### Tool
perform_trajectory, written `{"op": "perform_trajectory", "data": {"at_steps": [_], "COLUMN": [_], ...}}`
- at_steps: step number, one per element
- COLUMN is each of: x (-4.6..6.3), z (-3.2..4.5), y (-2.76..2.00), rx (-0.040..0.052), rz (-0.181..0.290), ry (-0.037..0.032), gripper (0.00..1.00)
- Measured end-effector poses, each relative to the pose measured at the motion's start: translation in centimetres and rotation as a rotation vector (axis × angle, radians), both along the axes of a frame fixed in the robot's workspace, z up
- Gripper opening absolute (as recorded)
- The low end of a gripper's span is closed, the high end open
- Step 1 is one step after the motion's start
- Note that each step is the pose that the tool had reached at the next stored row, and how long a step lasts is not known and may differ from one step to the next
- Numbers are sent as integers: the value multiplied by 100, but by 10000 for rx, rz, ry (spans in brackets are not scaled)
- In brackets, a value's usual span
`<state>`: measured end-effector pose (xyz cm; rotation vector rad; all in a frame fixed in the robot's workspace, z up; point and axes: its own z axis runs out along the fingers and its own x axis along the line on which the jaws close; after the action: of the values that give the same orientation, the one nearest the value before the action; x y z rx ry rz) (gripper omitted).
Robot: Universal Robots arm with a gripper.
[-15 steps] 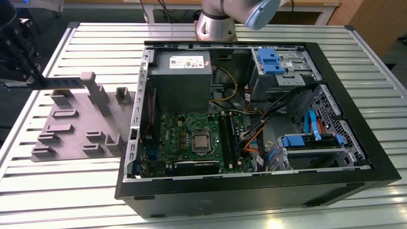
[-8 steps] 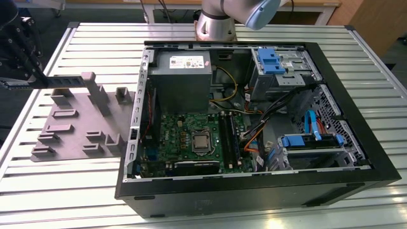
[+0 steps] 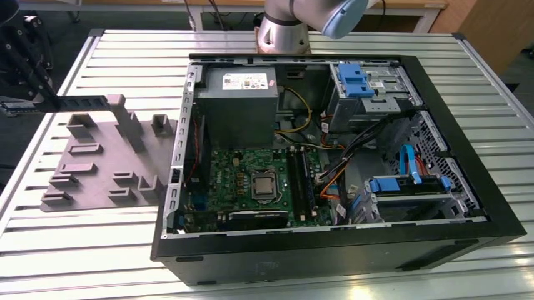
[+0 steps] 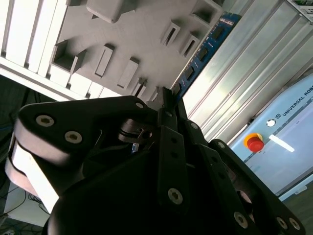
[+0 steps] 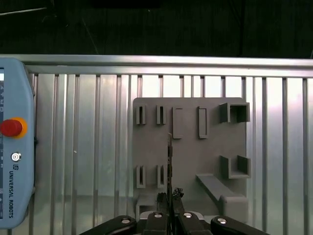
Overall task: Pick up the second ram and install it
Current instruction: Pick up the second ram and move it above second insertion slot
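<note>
**Gripper and memory stick.** The gripper (image 5: 169, 198) is pinching the second ram (image 5: 169, 161) between its two fingers, which are closing flat against the board's faces with no gap showing. In the first wrist view the stick is appearing edge-on, projecting straight out from the fingertips (image 5: 161, 197). In the second wrist view its blue face with black chips (image 4: 203, 51) is running away from the gripper body.

**Position.** In the exterior view the gripper (image 3: 46, 100) is sitting at about ten o'clock from the computer case (image 3: 467, 206). It is carrying the stick (image 3: 84, 101) level, with the long axis pointing toward three o'clock. The stick is hanging over the twelve o'clock end of the grey fixture plate (image 3: 100, 169). Whether it is touching the plate's tall upright block cannot be told.

**Surroundings.** The plate is lying flat on the slatted metal table (image 3: 84, 250), just beside the case's nine o'clock wall. Inside the open case, the motherboard (image 3: 242, 181) is lying at six o'clock from the power supply (image 3: 237, 103). The black slot rails (image 3: 298, 181) are running along the motherboard's three o'clock side. The second ram is well apart from those rails. A teach pendant (image 5: 14, 147) is resting on the table near the plate.
</note>
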<state>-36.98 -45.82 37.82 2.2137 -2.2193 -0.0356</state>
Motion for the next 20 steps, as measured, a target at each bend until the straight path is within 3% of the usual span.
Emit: {"op": "perform_trajectory", "data": {"at_steps": [20], "x": [315], "z": [1], "y": [2], "rx": [0], "rz": [-15], "ry": [1], "gripper": [14]}}
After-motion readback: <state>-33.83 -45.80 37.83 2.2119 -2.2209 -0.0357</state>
